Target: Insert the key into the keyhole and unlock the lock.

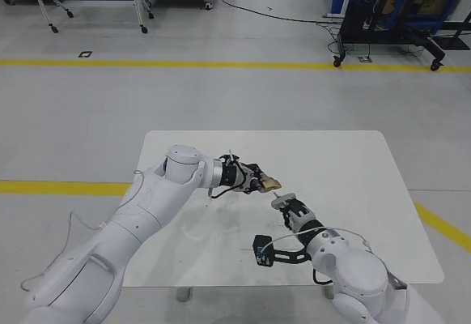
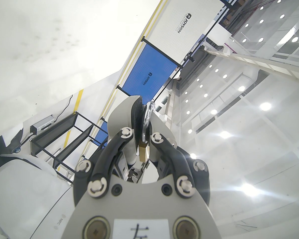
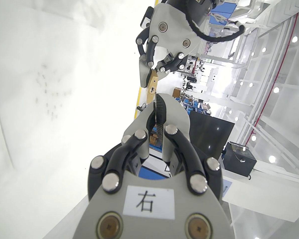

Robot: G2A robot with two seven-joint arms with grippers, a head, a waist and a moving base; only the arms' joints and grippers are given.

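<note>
The left tool (image 1: 260, 180) was clamped on a brass lock (image 1: 273, 184), held above the surface (image 1: 341, 162). Facing it, the right tool (image 1: 285, 201) gripped the key (image 3: 154, 103), its tip a short way from the keyhole (image 3: 152, 90) in the lock's end.

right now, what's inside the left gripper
The left gripper is shut on a brass lock, its keyhole end sticking out toward the key in the right gripper. Its fingers cover much of the lock's body.
</note>
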